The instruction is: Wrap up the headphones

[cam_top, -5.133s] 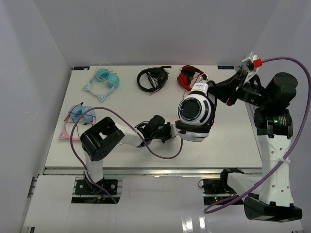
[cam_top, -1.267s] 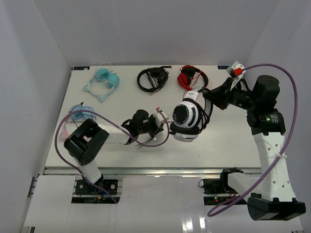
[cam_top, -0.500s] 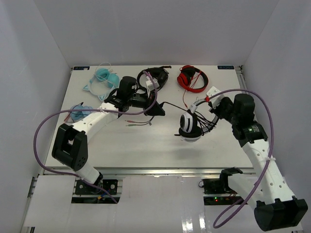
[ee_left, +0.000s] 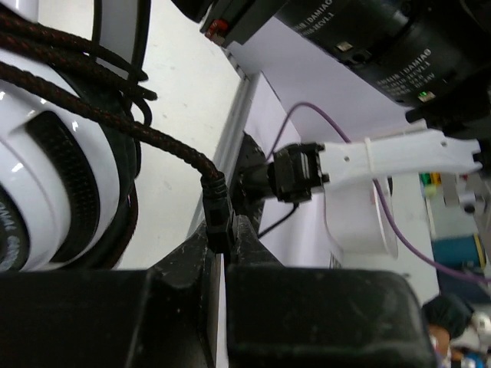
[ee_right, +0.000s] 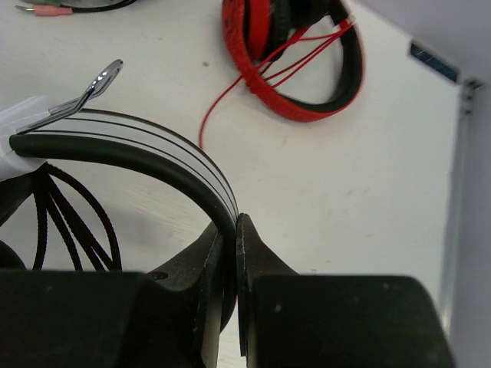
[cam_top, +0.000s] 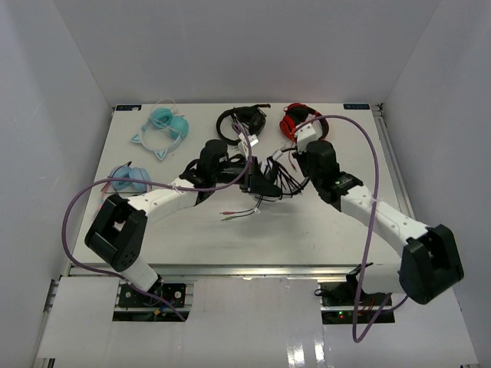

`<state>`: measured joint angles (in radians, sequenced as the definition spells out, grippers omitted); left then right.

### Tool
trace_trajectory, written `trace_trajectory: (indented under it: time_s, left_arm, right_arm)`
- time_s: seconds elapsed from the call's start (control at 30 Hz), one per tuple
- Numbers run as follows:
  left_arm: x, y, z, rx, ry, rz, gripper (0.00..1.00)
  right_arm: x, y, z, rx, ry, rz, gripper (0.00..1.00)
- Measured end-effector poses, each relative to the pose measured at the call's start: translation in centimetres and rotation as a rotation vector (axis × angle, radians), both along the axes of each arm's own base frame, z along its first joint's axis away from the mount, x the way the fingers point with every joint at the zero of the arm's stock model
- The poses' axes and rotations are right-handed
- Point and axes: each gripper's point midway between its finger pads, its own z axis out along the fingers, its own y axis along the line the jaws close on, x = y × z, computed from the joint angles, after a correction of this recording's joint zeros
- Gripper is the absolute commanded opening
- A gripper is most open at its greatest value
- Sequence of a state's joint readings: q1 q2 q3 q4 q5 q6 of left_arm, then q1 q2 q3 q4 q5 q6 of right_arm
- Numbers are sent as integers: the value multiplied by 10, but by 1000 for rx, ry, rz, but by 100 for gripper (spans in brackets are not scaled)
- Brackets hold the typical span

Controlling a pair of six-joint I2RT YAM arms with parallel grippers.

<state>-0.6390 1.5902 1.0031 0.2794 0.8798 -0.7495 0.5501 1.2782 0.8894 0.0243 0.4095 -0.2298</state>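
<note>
Nearest, loose thin leads with red and green ends hang from the left pincer just near of centre. Over mid-surface the headphones hang between the two arms, with the black cable looped in several strands around them. They are held clear of the surface. The fingers of the left pincer are together, clamped on a moulded black sleeve of the braided cable, and a white cup lies close on the left in the wrist view. The right pincer is clamped edge-on across the headband, gripping both the black padding and the white outer strip, with cable strands hanging below the band. A blue-and-pink pair lies at the left edge. Along the far edge, from left to right, are a teal cat-ear pair, an all-black pair and a red pair, the last just beyond the right pincer.
</note>
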Motion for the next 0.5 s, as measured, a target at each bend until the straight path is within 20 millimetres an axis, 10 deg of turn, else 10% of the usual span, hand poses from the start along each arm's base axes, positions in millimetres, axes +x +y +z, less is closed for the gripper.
trace_trajectory:
  time_s: [0.5]
  left_arm:
    - [30,19,-74,189,55,301,57]
  right_arm:
    - [24,89,-104,270,408,-6,10]
